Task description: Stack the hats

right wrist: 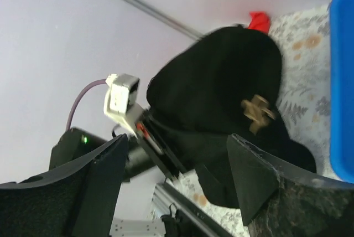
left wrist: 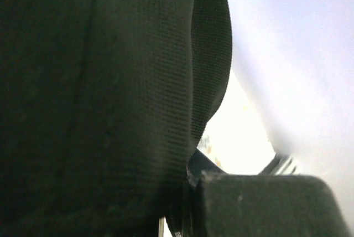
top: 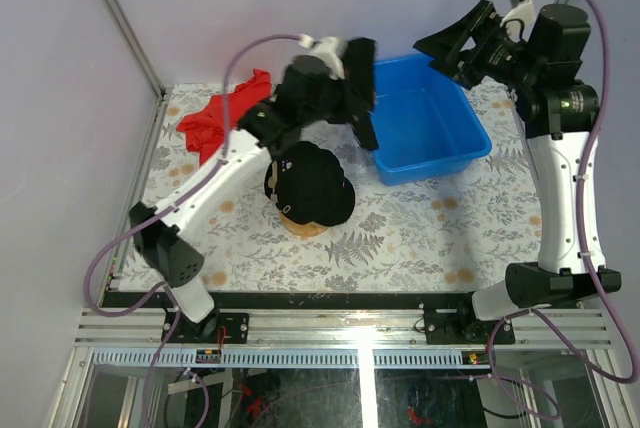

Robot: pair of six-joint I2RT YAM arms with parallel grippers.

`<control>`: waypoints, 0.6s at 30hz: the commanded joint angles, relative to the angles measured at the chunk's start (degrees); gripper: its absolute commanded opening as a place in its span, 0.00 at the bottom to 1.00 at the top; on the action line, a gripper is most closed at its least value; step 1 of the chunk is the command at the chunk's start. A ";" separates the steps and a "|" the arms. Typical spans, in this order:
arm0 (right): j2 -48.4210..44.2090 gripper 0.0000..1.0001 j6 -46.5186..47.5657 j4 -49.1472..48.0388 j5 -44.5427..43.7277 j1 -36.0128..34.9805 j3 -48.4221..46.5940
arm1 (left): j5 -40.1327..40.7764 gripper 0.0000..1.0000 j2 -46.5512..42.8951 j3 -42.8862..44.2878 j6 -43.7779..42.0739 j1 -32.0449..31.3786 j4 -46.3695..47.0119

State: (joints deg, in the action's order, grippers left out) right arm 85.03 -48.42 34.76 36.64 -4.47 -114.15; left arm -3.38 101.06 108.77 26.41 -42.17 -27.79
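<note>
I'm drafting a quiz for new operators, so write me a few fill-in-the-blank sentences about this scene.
The left gripper is shut on a cap whose fabric is ____.
The right gripper holds nothing and stands ____.
The bin beside the stacked caps is ____.
The crumpled cloth at the far left is ____.
Missing words: black; open; blue; red.

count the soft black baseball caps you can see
2: one cap hangs from the left gripper by the blue plastic bin; another cap tops the wooden stand, maybe hiding more.
</note>
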 commanded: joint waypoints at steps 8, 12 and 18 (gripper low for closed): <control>-4.92 0.76 -22.15 -17.36 8.31 0.81 11.17 | -8.06 0.00 -14.61 -14.53 19.27 11.99 38.78; -7.38 0.77 -35.36 -27.57 14.36 -0.10 21.97 | -8.45 0.00 -14.33 -14.76 22.14 12.20 46.71; -9.02 0.78 -47.40 -38.77 16.46 -0.99 31.38 | -7.47 0.00 -14.57 -15.77 23.75 12.16 51.71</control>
State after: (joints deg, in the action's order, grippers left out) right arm 78.50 -82.91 9.15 47.29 -4.73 -84.90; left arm -10.96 87.66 93.56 47.97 -30.30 13.63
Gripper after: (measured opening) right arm 0.777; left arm 0.055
